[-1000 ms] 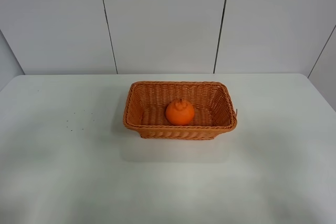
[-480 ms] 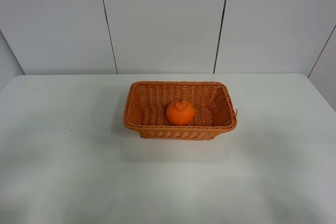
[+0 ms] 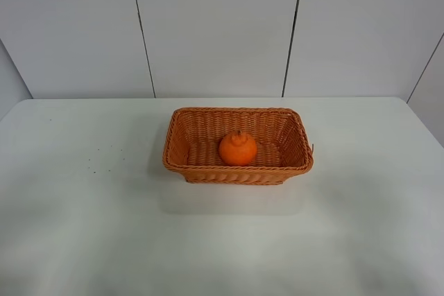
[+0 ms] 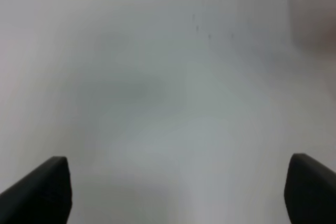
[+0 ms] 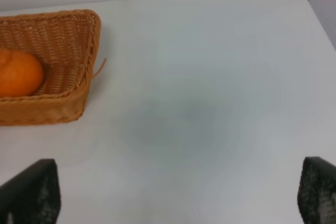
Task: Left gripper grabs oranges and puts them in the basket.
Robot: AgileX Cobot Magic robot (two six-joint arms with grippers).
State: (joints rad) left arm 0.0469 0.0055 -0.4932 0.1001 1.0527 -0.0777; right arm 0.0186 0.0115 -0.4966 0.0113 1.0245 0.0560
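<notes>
The orange (image 3: 238, 148) sits inside the basket (image 3: 179, 136), toward the near long wall and roughly midway along it, knob and small dark stem up. The basket stands on the white worktop (image 3: 83, 227), a little behind the middle of the high view, its long sides running across. A few tiny dark specks (image 3: 89, 163) dot the worktop well to the left of the basket; they are too small to identify.

Neither arm shows in the high view. The left tool (image 4: 176, 187) appears only in its own wrist view, as two dark fingertips (image 4: 44, 190) cut off by the corners of the picture, standing wide apart with nothing but bare, blurred worktop between them. A faint pinkish smear at one edge of that view is too soft to make out.

The right tool (image 5: 176, 195) is likewise seen only as two dark fingertips (image 5: 34, 192) cropped at the corners of its wrist view, spread wide and holding nothing. That view catches just one end of the basket (image 5: 79, 40), with a loose wicker strand sticking out from its side, and part of the orange (image 5: 18, 73), the rest cut off by the picture's edge. Basket and right tool are well apart.
</notes>
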